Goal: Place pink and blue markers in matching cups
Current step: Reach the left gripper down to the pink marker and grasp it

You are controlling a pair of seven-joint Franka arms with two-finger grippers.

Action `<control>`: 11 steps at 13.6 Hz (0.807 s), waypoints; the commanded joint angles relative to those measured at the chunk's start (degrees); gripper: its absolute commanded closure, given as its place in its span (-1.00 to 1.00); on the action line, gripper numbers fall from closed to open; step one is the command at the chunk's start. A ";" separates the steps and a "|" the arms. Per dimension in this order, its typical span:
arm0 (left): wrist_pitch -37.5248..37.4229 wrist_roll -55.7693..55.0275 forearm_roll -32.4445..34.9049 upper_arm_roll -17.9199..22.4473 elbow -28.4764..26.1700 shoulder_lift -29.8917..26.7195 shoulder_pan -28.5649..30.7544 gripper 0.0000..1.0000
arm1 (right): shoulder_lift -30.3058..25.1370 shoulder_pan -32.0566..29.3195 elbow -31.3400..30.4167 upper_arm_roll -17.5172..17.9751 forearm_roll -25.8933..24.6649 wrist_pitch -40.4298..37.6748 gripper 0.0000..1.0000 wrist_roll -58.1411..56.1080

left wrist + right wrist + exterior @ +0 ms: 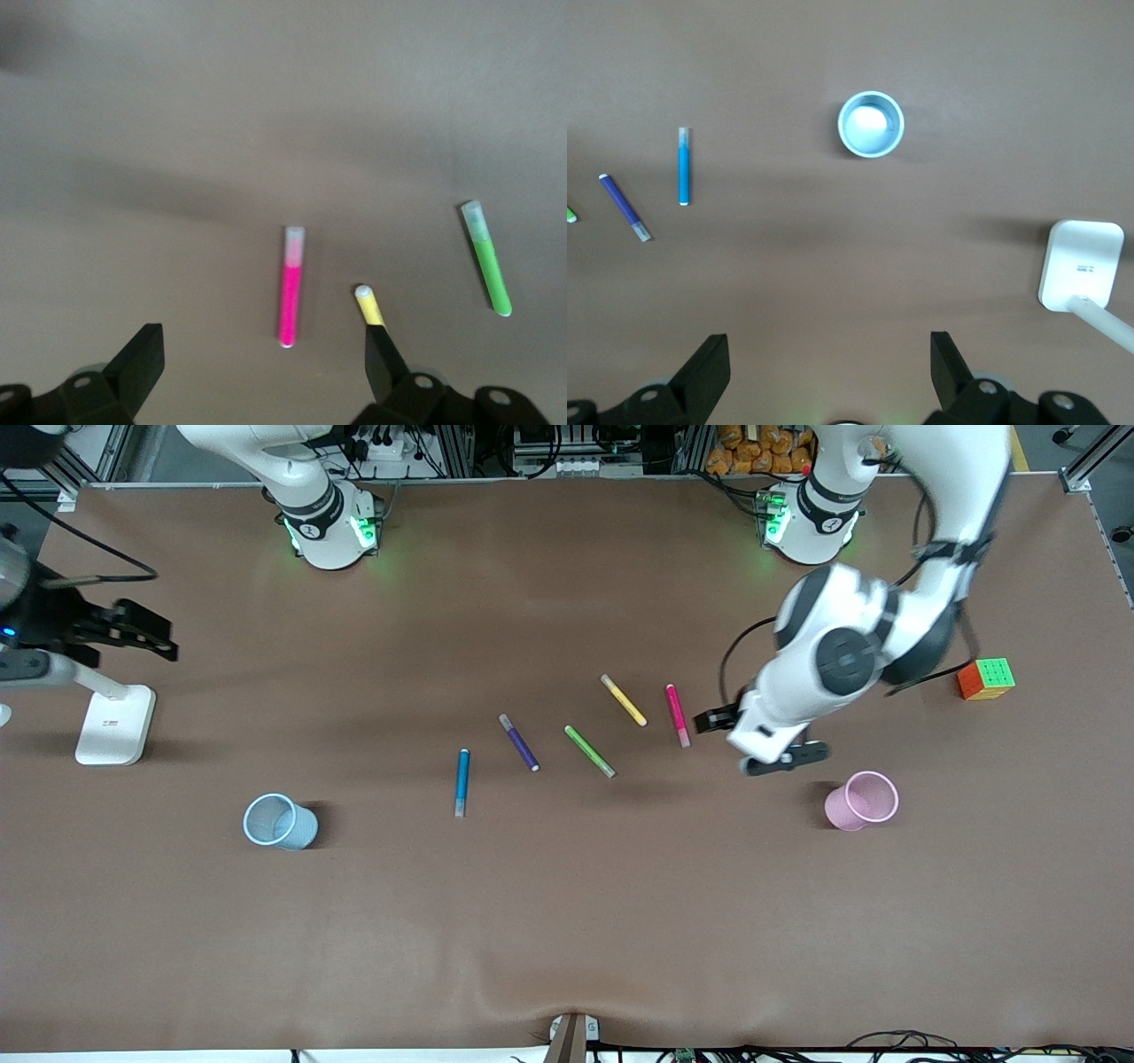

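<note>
Scanning mid-frame, we see the slim magenta-pink felt marker [678,715] and blue marker [462,781] lying flat on matte brown paper [567,921]; ribbed pink cup [862,801] lower right, blue cup [280,821] lower left. Left gripper [762,742] gapes wide, empty; right gripper [830,372], half cropped at the frame's left edge, likewise.

No text or label can be read.

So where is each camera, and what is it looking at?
Front view: high across the table, facing both arms; open left claw near the slim pink marker.
Left wrist view: looks down past its claw's fingertips at that pink marker.
Right wrist view: looks down at the round light blue cup, shared with front.
</note>
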 commanded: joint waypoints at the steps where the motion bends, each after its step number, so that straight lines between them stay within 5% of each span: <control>1: 3.97 -2.62 -0.66 -0.03 0.39 4.32 -1.92 -1.00 | 1.19 0.47 0.33 -0.40 -0.21 1.08 -1.00 0.80; 2: 4.85 -2.45 -0.57 0.06 0.30 5.20 -2.18 -0.81 | 1.97 0.21 0.33 -0.40 -0.21 1.69 -1.00 0.80; 11: 7.32 -1.57 0.22 0.15 -0.93 12.33 -2.54 -0.34 | 6.99 4.07 0.51 -0.40 0.06 5.48 -1.00 0.62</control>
